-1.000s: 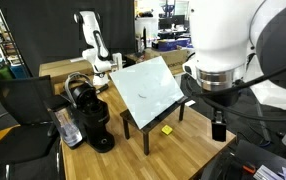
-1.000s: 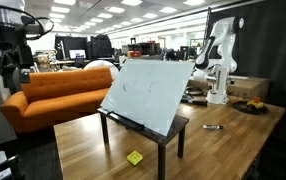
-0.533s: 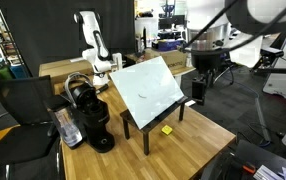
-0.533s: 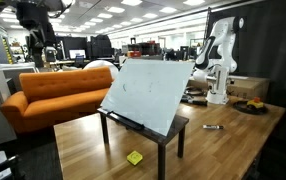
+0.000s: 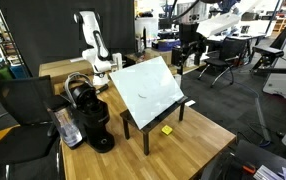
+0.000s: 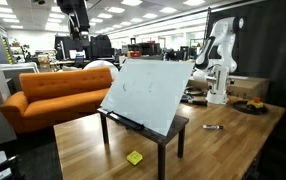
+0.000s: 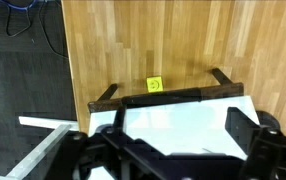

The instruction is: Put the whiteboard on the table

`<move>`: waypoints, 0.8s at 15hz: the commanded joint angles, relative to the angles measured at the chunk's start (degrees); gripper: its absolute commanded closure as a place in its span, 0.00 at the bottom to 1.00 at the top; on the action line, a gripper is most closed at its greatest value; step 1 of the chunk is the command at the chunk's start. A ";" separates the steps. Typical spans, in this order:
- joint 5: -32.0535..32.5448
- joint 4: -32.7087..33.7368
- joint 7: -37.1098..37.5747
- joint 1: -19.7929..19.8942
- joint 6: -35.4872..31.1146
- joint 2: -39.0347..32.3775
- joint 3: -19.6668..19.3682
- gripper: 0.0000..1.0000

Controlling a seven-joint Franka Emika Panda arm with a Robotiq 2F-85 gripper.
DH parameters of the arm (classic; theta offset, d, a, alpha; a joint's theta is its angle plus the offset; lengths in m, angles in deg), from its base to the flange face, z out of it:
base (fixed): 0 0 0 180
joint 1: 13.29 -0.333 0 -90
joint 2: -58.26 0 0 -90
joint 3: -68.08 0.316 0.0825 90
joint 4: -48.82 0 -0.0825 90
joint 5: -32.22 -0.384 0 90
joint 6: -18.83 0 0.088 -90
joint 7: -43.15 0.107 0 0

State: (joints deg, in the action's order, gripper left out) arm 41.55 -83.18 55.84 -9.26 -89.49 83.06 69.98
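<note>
gripper [image 7: 176,138]: jaws wide apart, empty, above whiteboard [image 5: 148,88] | whiteboard: tilted on dark stand [image 7: 163,97] | table [image 5: 198,142]: beneath whiteboard

Whiteboard [image 5: 148,87]: propped tilted on the stand [image 6: 180,124].
Stand: on the counter [image 5: 188,150].
Coffee machine [image 5: 91,115]: on the counter, beside the stand.
Small block [image 5: 167,129]: on the counter, by the stand's legs.
</note>
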 commanded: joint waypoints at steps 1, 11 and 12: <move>0.62 6.81 4.20 1.42 0.39 -5.84 -0.13 0.00; -0.16 24.78 12.17 2.17 0.89 -19.95 -3.91 0.00; -0.44 26.36 12.96 2.12 0.81 -21.10 -4.30 0.00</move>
State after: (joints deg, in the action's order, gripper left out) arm 41.55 -61.88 66.40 -7.29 -89.97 65.51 66.15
